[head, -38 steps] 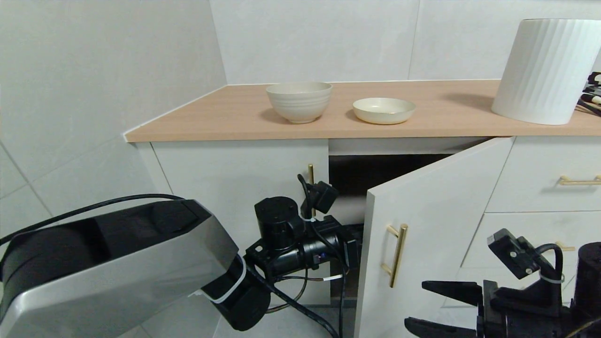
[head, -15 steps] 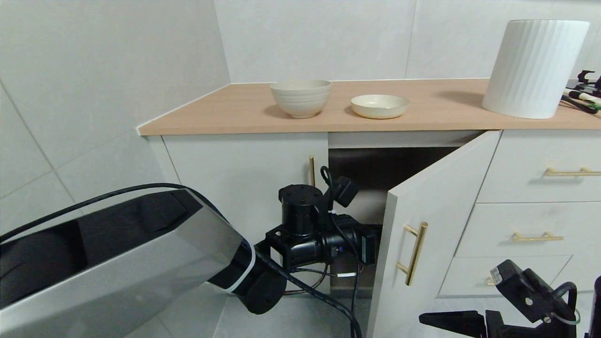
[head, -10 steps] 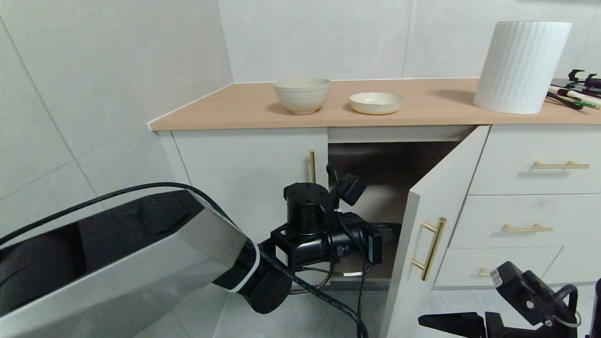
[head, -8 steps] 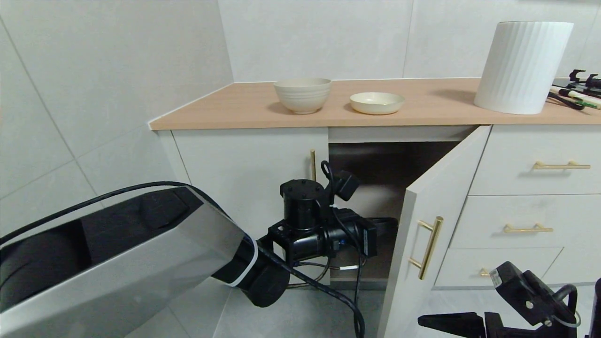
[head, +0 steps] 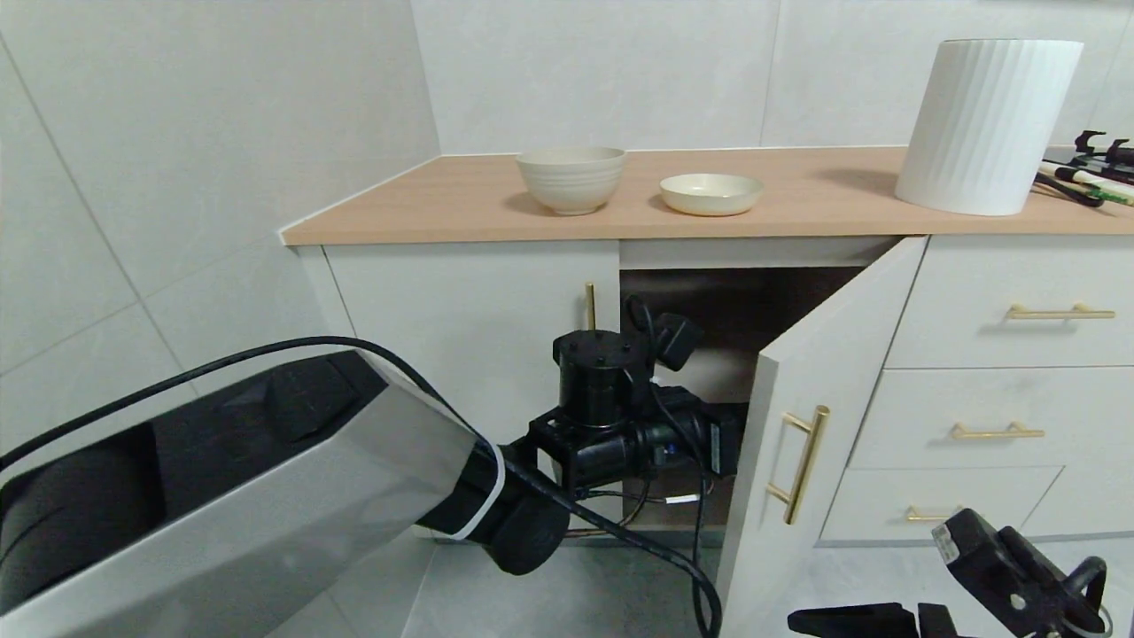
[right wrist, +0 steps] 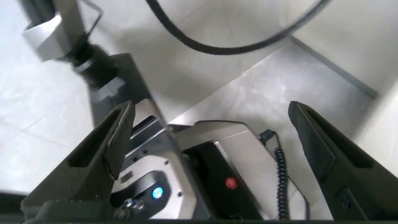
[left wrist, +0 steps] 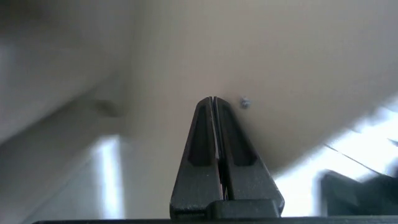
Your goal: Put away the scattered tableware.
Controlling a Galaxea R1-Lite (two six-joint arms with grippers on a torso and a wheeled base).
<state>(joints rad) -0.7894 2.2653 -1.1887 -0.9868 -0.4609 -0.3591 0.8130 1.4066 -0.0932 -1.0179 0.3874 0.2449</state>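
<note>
The left pincer [left wrist: 213, 101], fingers pressed together and empty, sits low at the mouth of the open cupboard [head: 726, 301]. The bowl [head: 571, 180] and shallow dish [head: 711, 193] stand almost straight above it on the table [head: 425, 208] (this arm looks nearer), while the right pincer [right wrist: 209, 107] hangs higher, spread wide.
</note>
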